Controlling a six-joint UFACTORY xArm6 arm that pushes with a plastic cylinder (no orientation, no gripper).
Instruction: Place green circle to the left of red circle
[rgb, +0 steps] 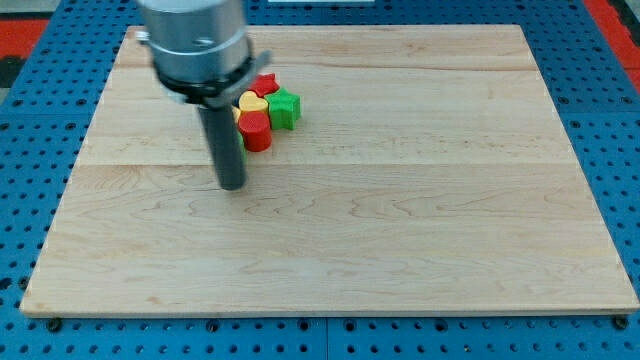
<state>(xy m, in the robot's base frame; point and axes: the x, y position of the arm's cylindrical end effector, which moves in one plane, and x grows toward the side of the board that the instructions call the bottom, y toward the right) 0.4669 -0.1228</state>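
Note:
The red circle (257, 131) stands on the wooden board (400, 220) in the upper left part of the view, at the bottom of a tight cluster of blocks. My rod comes down just left of the cluster, and my tip (232, 186) rests on the board below and left of the red circle. A thin green sliver (243, 152) shows at the rod's right edge, below the red circle. It may be the green circle, but the rod hides most of it.
A yellow heart (252, 103) touches the red circle from above. A red star (265, 85) sits at the cluster's top and a green star (284, 108) on its right. Blue pegboard (30, 150) surrounds the board.

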